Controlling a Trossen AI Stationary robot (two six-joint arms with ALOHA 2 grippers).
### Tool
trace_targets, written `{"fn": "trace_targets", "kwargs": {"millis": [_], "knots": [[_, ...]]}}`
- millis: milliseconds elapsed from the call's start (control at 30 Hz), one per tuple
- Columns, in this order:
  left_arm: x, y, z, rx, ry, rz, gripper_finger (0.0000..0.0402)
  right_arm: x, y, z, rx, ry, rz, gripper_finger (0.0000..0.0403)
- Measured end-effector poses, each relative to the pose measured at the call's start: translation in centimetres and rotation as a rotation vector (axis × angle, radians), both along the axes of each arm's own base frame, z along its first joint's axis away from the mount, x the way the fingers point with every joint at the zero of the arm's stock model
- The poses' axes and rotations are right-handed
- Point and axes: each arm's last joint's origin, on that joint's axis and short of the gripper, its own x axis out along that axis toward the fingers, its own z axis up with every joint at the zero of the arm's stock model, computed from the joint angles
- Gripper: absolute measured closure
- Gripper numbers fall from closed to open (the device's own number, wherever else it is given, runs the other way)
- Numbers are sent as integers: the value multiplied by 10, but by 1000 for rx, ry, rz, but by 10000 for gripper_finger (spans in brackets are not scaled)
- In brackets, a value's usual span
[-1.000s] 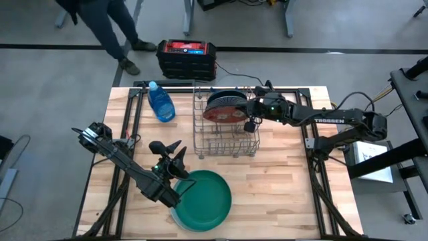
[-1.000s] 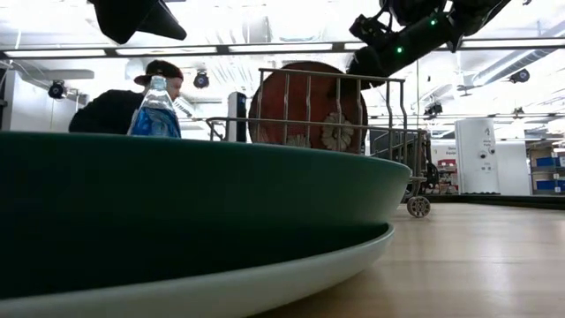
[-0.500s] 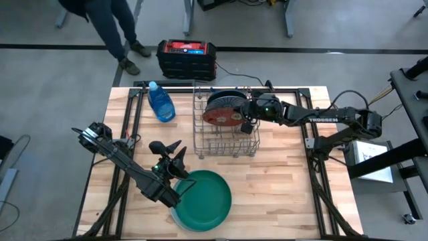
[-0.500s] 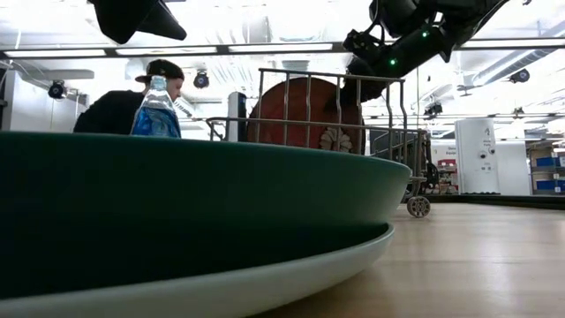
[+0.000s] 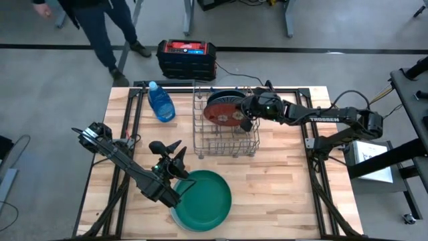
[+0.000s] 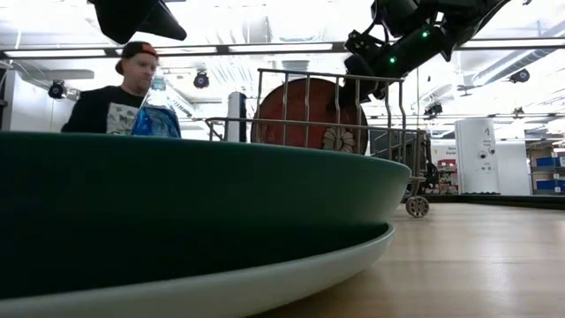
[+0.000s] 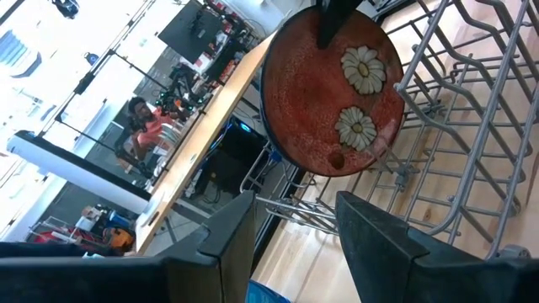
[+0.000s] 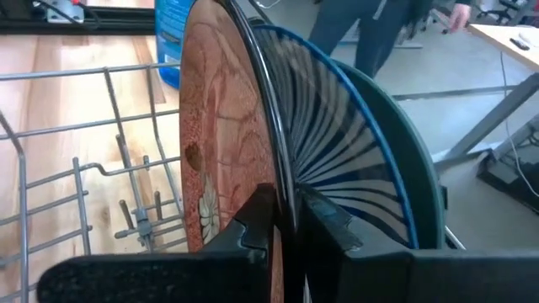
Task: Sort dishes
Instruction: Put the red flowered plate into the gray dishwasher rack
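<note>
Right gripper (image 8: 285, 220) pinching rim of red plate (image 5: 223, 115), upright in rack (image 5: 226, 148); striped plate (image 8: 337, 143) and teal plate (image 8: 421, 181) just behind. Bottle (image 5: 160, 102) left of rack. Left gripper (image 5: 172, 155) open beside green plate (image 5: 204, 199).

Red plate (image 7: 335, 99) with pale daisy-like flower marks, rim dark. Behind it in the rack a white plate (image 8: 337, 160) with dark radial stripes and a blue edge line, then a dark teal plate (image 8: 404, 181). Green plate (image 5: 204, 199) plain, sitting on a paler, whitish-green plate (image 6: 291, 276). Rack (image 5: 226, 139) bare grey metal wire. Bottle (image 5: 160, 102) blue with a clear cap. Table (image 5: 281, 181) light wood, plank grain, black frame rails. Both arms dark; right arm carries white lettering. Box (image 5: 186, 57) on the floor black with red top. Floor grey.
</note>
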Motion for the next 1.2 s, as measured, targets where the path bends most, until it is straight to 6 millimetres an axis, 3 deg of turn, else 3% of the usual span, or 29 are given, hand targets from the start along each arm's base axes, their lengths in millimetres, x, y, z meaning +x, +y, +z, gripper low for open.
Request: {"fn": "trace_targets", "kwargs": {"millis": [667,1200], "knots": [[0,0,0,-1,-2,1,247,-3,1,-6,50,56,-16,364],[0,0,0,-5,-8,2,247,-4,1,-2,66,111,-20,310]]}}
